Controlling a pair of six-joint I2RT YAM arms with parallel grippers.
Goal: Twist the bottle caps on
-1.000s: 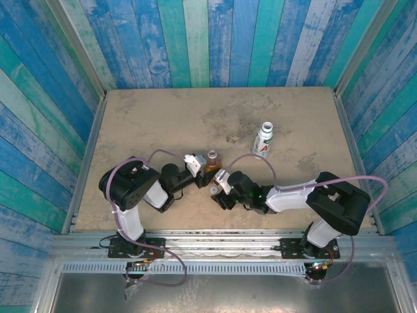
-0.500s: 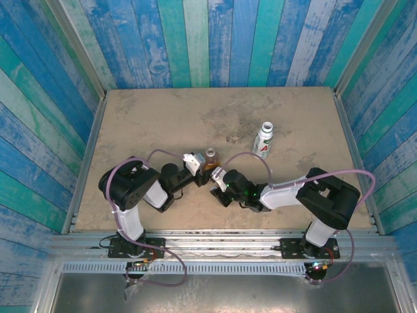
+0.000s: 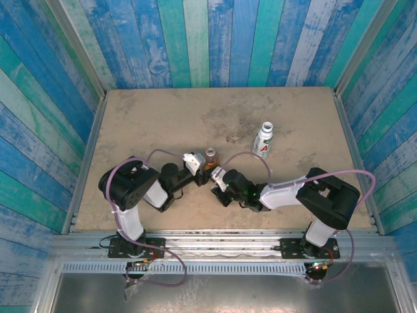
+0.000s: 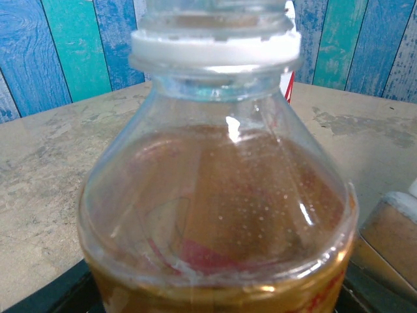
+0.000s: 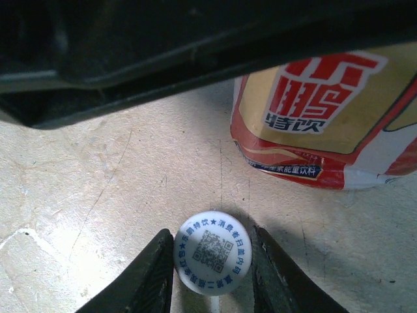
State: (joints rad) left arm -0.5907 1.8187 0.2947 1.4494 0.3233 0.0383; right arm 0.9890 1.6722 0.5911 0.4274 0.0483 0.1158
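Risks, biggest item down: the tabletop [image 3: 150, 117] is rough and patchy, so a dropped cap could roll or skid anywhere. The white bottle [image 3: 263, 141] stands free at 2 o'clock from the amber bottle [image 3: 210, 158], with the right arm's cable looping just beside it. A wide swing on the lift could tip it over. The amber bottle sits mid-tabletop with its neck bare and liquid high in the shoulder. The left hand [image 3: 197, 163] comes in from 8 o'clock and looks clamped on the body, up near the shoulder judging by the left wrist view. If that grip is soft, the bottle spins with the cap under torque, or tilts and slops. The right hand [image 5: 213, 277] is at 5 o'clock of the amber bottle, down at the tabletop, its fingers [image 5: 153, 277] pressed in on the white cap [image 5: 213, 259] from 9 and 3 o'clock. The bottle's label is at 1 o'clock of the cap, close by. Main worry: it's a thin rim pinch on a small round part, so the cap may squirt out or cock on lift. A cocked cap would cross-thread. Can't tell how deep the pinch bites.
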